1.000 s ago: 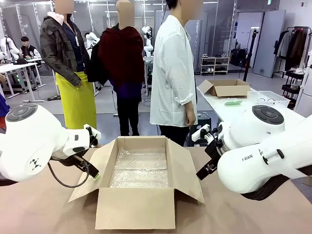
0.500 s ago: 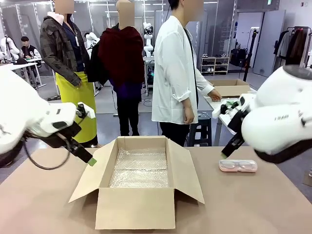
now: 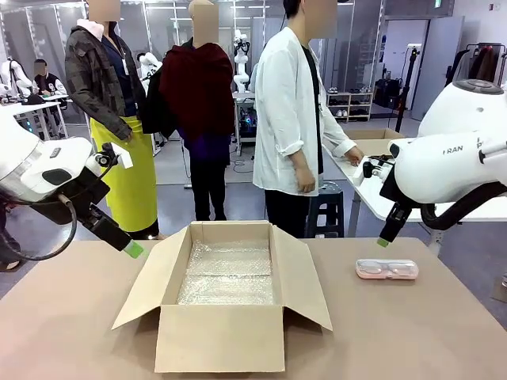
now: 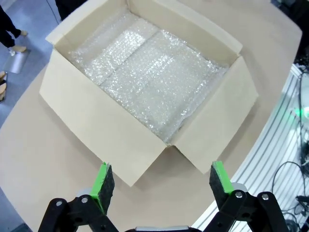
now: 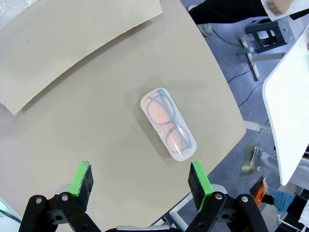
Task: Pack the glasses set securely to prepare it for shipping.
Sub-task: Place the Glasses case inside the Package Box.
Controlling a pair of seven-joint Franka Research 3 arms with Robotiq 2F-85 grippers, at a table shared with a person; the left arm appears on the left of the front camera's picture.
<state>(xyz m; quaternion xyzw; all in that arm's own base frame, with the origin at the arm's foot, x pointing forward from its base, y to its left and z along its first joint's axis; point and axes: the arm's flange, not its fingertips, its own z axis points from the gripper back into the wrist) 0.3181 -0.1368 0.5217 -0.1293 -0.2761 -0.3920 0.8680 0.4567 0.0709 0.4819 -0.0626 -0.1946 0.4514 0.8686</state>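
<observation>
Grippers first. Left gripper (image 4: 160, 175): green pads wide apart, nothing between them, held above the table off a corner of the open cardboard box (image 4: 96, 130). Right gripper (image 5: 140, 175): pads equally wide apart, empty, hanging over the pink glasses case (image 5: 168, 123) and clear of it. Case lies flat on the table (image 3: 428, 332), right of the box, near the table's right edge. Dark frames show through the lid.

Change over the last second: both arms have risen and drawn outward from the box flaps. The right arm (image 3: 444, 170) had covered the case's spot. Half a second ago the case lay uncovered where it lies now. The person (image 3: 297, 103) has turned toward the white side table (image 3: 372, 199), one hand (image 3: 351, 158) reaching over it.

Writing: "RAN" readable on that arm's casing, rest of the word hidden.

Surface: brown matte tabletop. Box lined with bubble wrap (image 4: 149, 77), all flaps open. Room: large workshop, grey floor, other tables behind.
</observation>
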